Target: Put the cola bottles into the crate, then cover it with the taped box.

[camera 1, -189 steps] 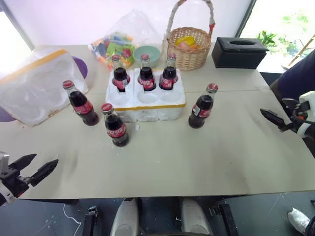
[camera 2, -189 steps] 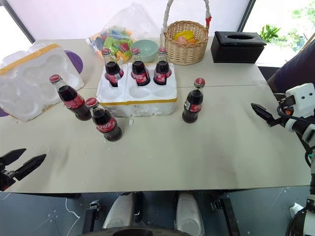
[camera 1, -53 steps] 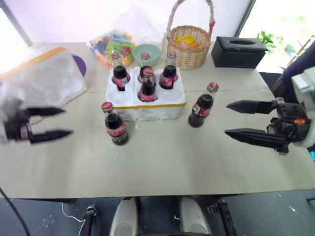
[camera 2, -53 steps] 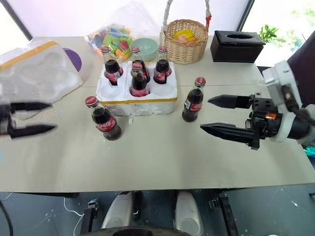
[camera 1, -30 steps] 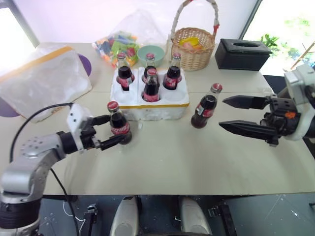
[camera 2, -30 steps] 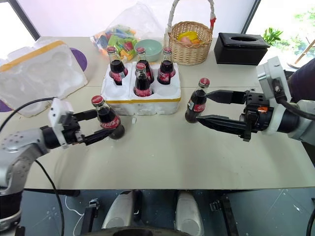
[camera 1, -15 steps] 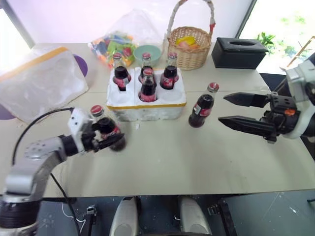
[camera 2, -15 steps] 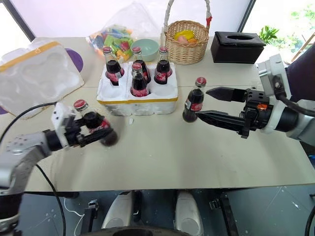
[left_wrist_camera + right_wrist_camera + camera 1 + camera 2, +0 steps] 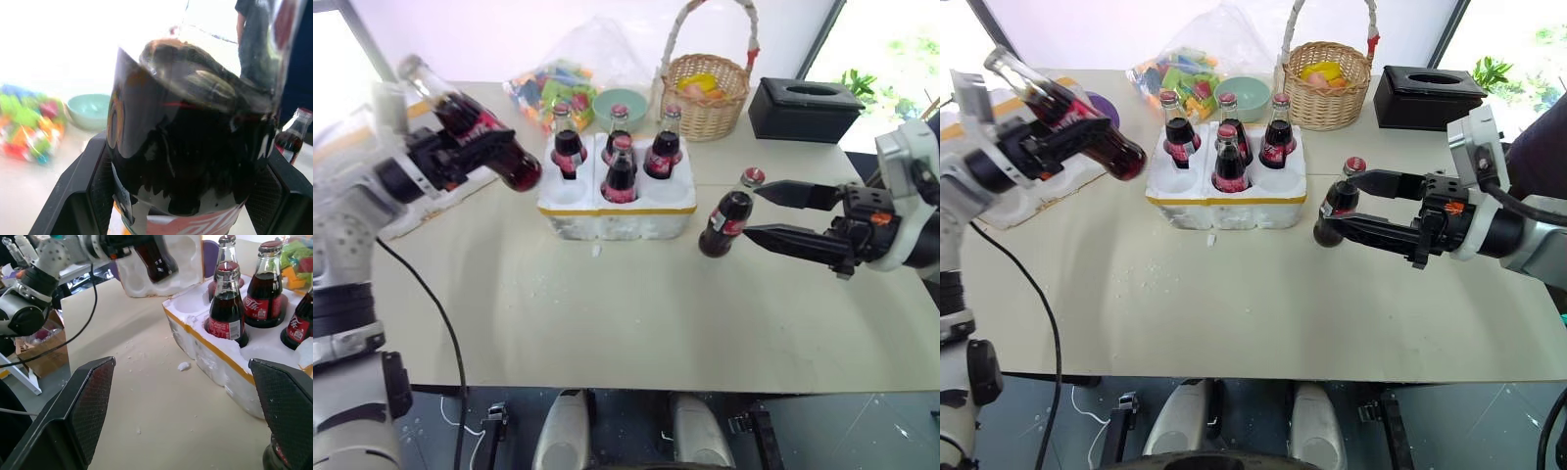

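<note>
Left end effector (image 9: 475,137) clamped on a small glass bottle of dark cola (image 9: 480,132), lifted off the beige bench (image 9: 636,304) and tilted, base toward the low white styrofoam crate with a yellow tape band (image 9: 617,201), neck up toward 10 o'clock. Four more red-capped cola bottles (image 9: 620,171) upright in the crate's wells: three along the far row, one in the near middle well. Sixth bottle (image 9: 728,213) upright on the bench just beside the crate at its 3 o'clock. Right end effector (image 9: 773,215) spread wide, level, that bottle outside its fingers, not closed on it. Large white taped styrofoam box (image 9: 999,186) at the crate's 9 o'clock, partly behind the left arm. Wicker basket (image 9: 710,83), black tissue box (image 9: 803,108) and pale green bowl (image 9: 619,103) at 12 o'clock.
</note>
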